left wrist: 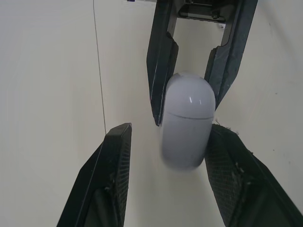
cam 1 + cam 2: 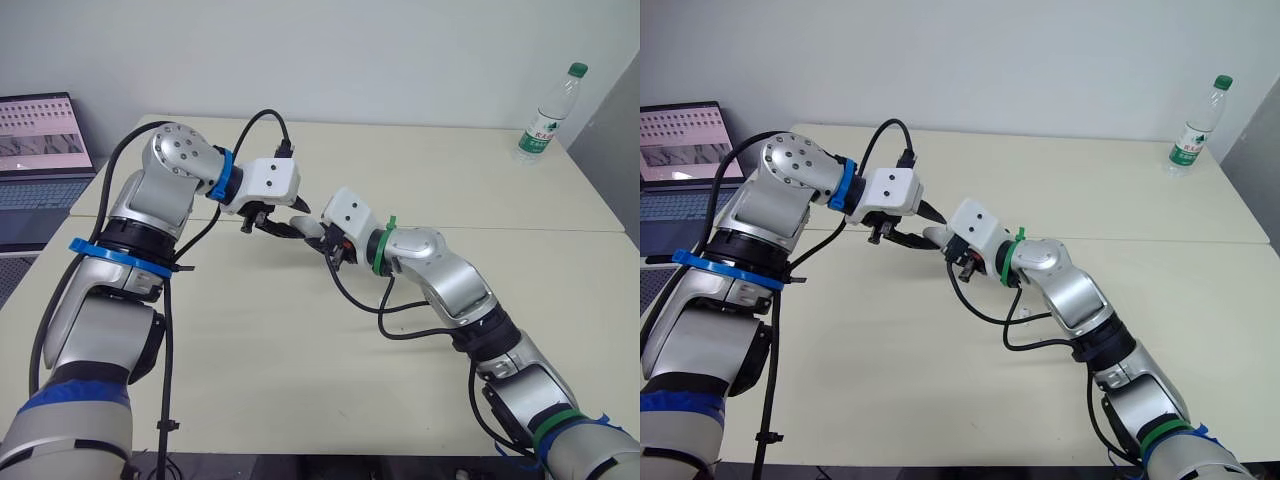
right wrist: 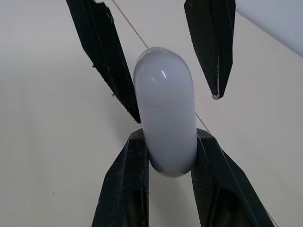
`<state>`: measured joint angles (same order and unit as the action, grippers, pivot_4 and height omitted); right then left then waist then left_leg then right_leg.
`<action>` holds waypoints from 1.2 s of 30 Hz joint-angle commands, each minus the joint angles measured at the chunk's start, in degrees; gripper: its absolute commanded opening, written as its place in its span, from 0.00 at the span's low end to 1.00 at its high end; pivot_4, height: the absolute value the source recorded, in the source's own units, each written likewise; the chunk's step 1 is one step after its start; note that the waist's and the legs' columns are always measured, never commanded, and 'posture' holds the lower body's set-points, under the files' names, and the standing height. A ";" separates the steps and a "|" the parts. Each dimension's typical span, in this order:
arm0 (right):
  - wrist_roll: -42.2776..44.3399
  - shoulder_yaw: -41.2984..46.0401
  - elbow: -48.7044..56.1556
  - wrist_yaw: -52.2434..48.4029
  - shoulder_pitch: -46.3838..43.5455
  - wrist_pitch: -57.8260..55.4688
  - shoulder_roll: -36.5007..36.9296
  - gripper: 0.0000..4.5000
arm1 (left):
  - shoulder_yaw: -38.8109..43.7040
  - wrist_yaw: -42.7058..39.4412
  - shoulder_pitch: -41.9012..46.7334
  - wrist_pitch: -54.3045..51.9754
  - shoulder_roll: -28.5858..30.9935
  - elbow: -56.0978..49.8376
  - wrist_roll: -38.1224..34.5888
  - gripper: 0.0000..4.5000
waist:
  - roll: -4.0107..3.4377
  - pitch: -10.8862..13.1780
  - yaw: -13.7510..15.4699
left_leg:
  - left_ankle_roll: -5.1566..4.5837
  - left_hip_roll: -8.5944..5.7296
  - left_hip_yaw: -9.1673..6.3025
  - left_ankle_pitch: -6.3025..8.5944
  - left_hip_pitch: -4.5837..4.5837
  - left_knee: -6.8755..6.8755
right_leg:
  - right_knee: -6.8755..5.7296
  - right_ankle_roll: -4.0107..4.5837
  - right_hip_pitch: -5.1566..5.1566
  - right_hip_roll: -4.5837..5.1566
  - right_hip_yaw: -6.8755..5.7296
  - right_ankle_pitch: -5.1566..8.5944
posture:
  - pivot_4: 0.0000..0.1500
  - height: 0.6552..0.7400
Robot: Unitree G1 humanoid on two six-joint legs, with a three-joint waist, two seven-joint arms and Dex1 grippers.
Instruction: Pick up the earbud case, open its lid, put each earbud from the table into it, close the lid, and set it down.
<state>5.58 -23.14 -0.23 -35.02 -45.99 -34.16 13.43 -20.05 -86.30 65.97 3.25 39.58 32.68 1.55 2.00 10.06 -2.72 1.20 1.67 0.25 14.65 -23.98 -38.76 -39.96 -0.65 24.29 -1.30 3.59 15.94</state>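
Handling: the earbud case is a small, smooth, glossy pale capsule, so I judge it light, rigid and slippery. A pinch on its rounded ends could squirt it out.
Hold points: best taken across the flatter flanks. One grip belongs below the thin seam that crosses it in the left wrist view and the other on the part beyond the seam, so the lid can swing.
Lid: closed. I cannot tell for certain which end is the lid.
Place: held over the middle of the desk, between the two arms.
Right gripper: clenched on one end of the case, a finger pressed to each flank.
Left gripper: released, fingers spread to either side of the case's other end. One finger is at or near the shell, and whether it touches is unclear.
Markings on the case: no logo or writing can be seen on the faces shown.
Water bottle: stands upright near the far right corner of the desk, with a green cap and a green-and-white label too small to read.
Laptop: open beyond the desk's left edge, its screen content unreadable.
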 commanded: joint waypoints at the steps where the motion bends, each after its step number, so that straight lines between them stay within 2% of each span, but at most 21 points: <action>1: -0.35 1.20 1.25 -0.66 -1.73 1.12 -0.75 0.18 | 1.25 0.17 1.68 0.51 -0.17 -0.52 0.49 0.51 | 0.00 0.00 0.00 | 0.00 0.00 0.00 0.00 0.00 0.00 | 0.00 0.00 0.00 0.00 0.01 0.00 | 1.00 1.00; 4: -0.53 1.24 1.17 -0.70 -1.91 1.17 -1.10 0.18 | 1.46 -0.20 0.86 0.04 -0.32 -1.29 0.33 0.51 | 0.00 0.00 0.00 | 0.00 0.01 -0.01 0.00 0.00 0.00 | -0.01 0.00 0.00 0.00 0.03 0.00 | 1.00 1.00; 7: -0.57 1.36 1.18 -0.76 -1.98 1.18 -1.29 0.18 | 1.68 -1.25 0.05 -1.33 -0.23 -2.46 -0.34 0.39 | 0.00 0.00 -0.01 | 0.00 0.00 -0.02 0.00 0.00 -0.01 | -0.01 0.00 0.00 0.00 0.03 0.00 | 1.00 1.00; 10: -0.73 1.47 0.88 -0.95 -2.16 1.35 -1.27 0.18 | 2.06 -1.52 -0.45 -2.25 -0.30 -3.51 -0.66 0.19 | 0.00 0.00 -0.02 | 0.00 0.00 -0.01 0.00 0.01 -0.01 | -0.01 0.00 0.00 0.00 0.03 0.00 | 1.00 1.00; 14: -1.03 1.76 0.46 -1.52 -2.24 1.67 -1.18 0.18 | 2.66 -0.66 -0.80 -3.53 -0.48 -4.07 -0.55 0.18 | 0.00 0.00 -0.02 | 0.00 0.00 -0.03 0.00 0.01 -0.01 | -0.02 0.00 0.00 0.00 0.03 0.00 | 1.00 1.00; 19: 1.06 3.70 2.89 -3.53 0.47 1.24 -0.25 0.57 | 5.49 0.61 -5.47 -11.15 0.13 -8.96 -3.48 0.18 | 0.00 0.00 -0.13 | 0.00 0.01 -0.03 0.00 0.01 -0.01 | -0.04 0.00 0.00 0.02 0.04 0.00 | 1.00 1.00; 24: 7.26 10.77 10.30 -7.68 7.35 -1.22 5.62 0.99 | 11.78 5.25 -14.80 -20.08 0.54 -17.00 -9.80 0.18 | 0.00 0.00 -0.06 | 0.00 -0.01 -0.14 0.00 0.00 -0.03 | -0.03 0.00 -0.06 0.12 0.03 0.00 | 1.00 1.00; 29: 16.33 22.22 16.86 -6.49 15.78 -3.58 6.82 1.00 | 20.04 15.60 -27.84 -28.40 -2.56 -27.76 -16.52 0.18 | 0.01 0.00 0.33 | 0.00 -0.02 -0.18 0.00 0.05 -0.06 | -0.02 0.00 -0.16 0.23 -0.03 0.00 | 1.00 1.00; 32: 16.80 22.78 20.73 -6.43 20.92 0.26 6.69 1.00 | 23.67 22.70 -35.09 -31.79 -6.87 -35.72 -20.67 0.18 | 0.01 0.00 0.40 | 0.00 -0.01 -0.19 0.00 0.06 -0.06 | -0.04 0.00 -0.17 0.22 -0.05 0.00 | 1.00 1.00; 36: 16.15 21.00 23.29 -5.20 24.29 3.79 5.65 1.00 | 25.29 28.96 -39.84 -34.07 -11.18 -42.42 -24.13 0.18 | 0.01 -0.01 0.52 | 0.00 -0.03 -0.18 0.00 0.06 -0.07 | -0.04 -0.01 -0.19 0.22 -0.02 0.00 | 1.00 1.00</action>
<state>21.44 -2.10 20.08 -40.83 -21.36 -32.63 19.24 3.05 -59.77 25.97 -30.76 28.79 -5.50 -20.48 2.01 10.05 -2.20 1.20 1.64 0.08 14.66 -23.91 -38.83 -40.00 -0.67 24.11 -1.08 3.57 15.93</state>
